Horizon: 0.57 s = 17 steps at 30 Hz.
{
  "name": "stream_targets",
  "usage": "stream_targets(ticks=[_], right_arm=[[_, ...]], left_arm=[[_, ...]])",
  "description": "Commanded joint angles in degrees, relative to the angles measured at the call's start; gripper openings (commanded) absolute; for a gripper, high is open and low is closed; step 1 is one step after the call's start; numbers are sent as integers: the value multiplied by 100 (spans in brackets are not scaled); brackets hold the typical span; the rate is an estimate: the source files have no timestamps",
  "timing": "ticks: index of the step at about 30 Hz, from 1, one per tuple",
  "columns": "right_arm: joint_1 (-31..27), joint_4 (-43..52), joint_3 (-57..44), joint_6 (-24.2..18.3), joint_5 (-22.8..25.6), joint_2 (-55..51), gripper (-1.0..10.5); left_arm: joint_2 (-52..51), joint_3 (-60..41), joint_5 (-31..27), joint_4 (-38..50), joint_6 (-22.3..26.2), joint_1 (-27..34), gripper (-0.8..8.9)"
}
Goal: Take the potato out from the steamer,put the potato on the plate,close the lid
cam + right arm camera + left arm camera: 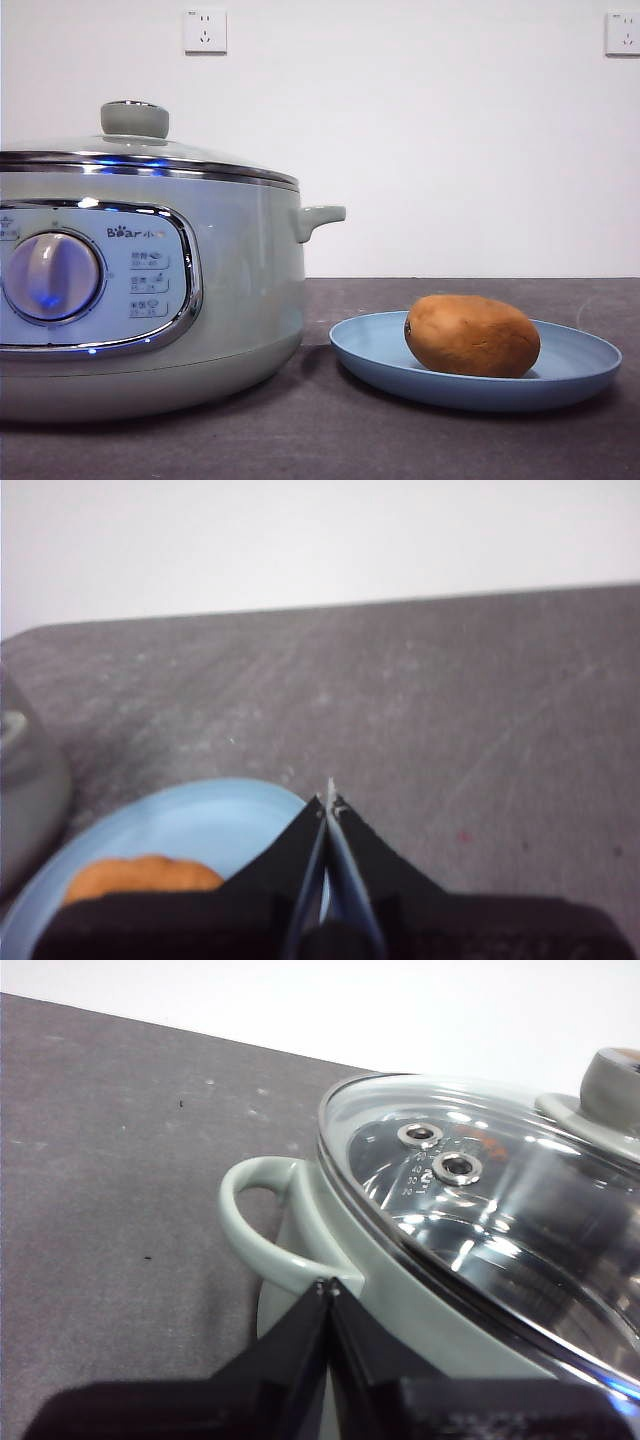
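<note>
I see the potato (pixel 472 336) lying lengthwise on the plate (pixel 570 375), the lid (pixel 150 155) seated on the steamer (pixel 240 290). My left gripper (pixel 328 1285) is pinched empty beside its handle; my right gripper (pixel 328 795) is pinched empty above the plate. Looks finished.

Glass lid (pixel 500 1200) — matt potato (pixel 472 336)

Left gripper (pixel 329 1285) closed; right gripper (pixel 328 800) closed.

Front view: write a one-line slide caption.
Potato resting on the blue plate beside the steamer, glass lid closed on top.
</note>
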Motion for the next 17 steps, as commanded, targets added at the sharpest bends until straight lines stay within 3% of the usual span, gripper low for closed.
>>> stream_targets(ticks=[1,5,17], right_arm=[[-17,76,-203,190,249,-142,0],[-15,76,-372,437,555,-352,0],[-15,-817,-450,455,588,-1086,0]], left_arm=[[-22,-74,-4,13,-22,11,-4],[-22,-74,-4,13,-22,11,-4],[-22,-74,-4,11,-22,11,-4]])
